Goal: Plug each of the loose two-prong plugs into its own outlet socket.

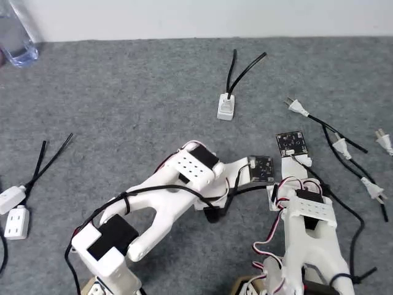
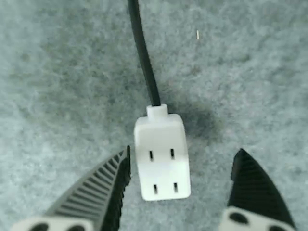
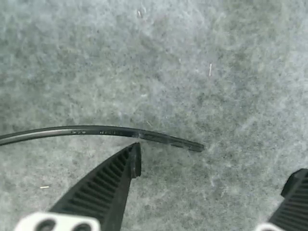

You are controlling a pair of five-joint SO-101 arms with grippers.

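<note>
Both arms stood at the 6 o'clock edge of the grey desk. The left arm reached toward 2 o'clock, and the right arm pointed toward 12 o'clock.

The left fingers were open and gripped nothing. Through the gap between them, a white socket block lay flat on the desk. It touched neither finger. Its two pairs of slots faced up, and its black cord ran away from the arm. Which socket of the high view this was could not be settled with certainty.

The right fingers were also open and empty. A black cable end lay on the desk just beyond one fingertip, apart from it.

In the high view, a single outlet socket lay at 12 o'clock from the desk centre, its black leads running on toward 12 o'clock. A pair of sockets lay side by side at the 9 o'clock edge. Four loose two-prong plugs lay unplugged on their black cords at 3 o'clock, well apart from every socket. A clear bottle stood at the 11 o'clock corner.
</note>
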